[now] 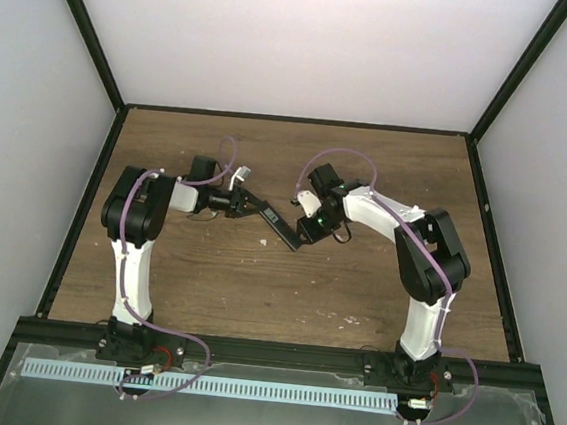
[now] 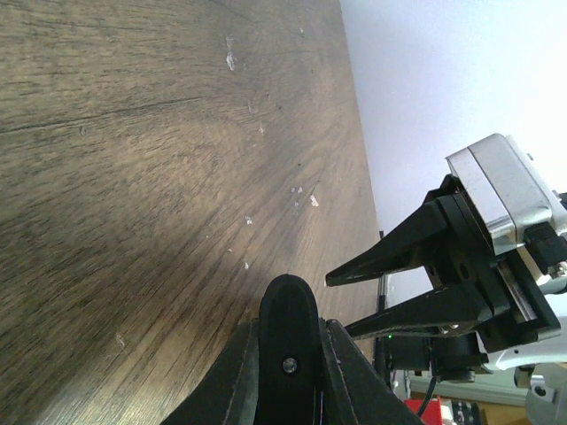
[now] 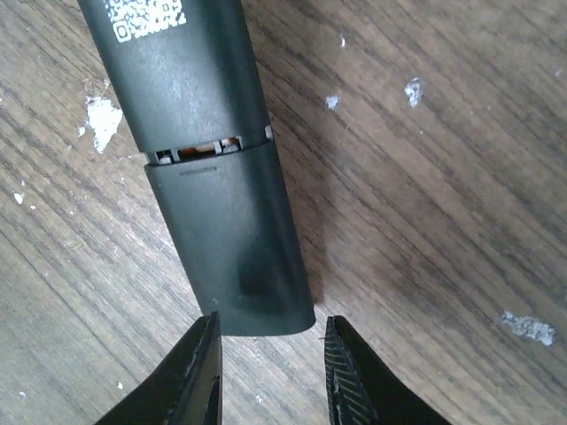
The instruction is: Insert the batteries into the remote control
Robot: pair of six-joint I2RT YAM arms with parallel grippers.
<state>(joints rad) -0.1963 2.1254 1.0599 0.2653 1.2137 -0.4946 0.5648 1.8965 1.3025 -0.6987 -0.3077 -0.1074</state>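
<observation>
Pressed shut, the left gripper [image 1: 261,210] was noted pinching the upper-left end of the remote control [image 1: 284,229]. The remote was held slantwise over the middle of the table [image 1: 255,295]; whether it rested on the wood could not be told. The right gripper [image 3: 271,341] was recorded with jaws spread, tips just short of the remote's other end and roughly in line with its two corners. No contact was made out.

Surroundings: purple cables [image 1: 227,157] were looped along both arms. A white slotted strip [image 1: 207,384] was laid along the near edge by the bases. The workspace was boxed in by a black frame [image 1: 85,28] and pale walls. Only the remote lay between the two grippers.

Compartment: the back of the remote was turned toward the right wrist camera. A cover [image 3: 232,239] was seated over its end, with a narrow slit [image 3: 208,150] left between cover and body. Copper-coloured glints were seen in the slit. The batteries could not be made out behind the cover.

Materials: the remote was matte black, a slim bar with rounded corners. It was marked with a white QR label [image 3: 146,16], and a shallow dimple was seen in the cover. The right fingers [image 3: 350,376] were black with ribbed pads. The table was brown wood-grain, flecked with white chips.
</observation>
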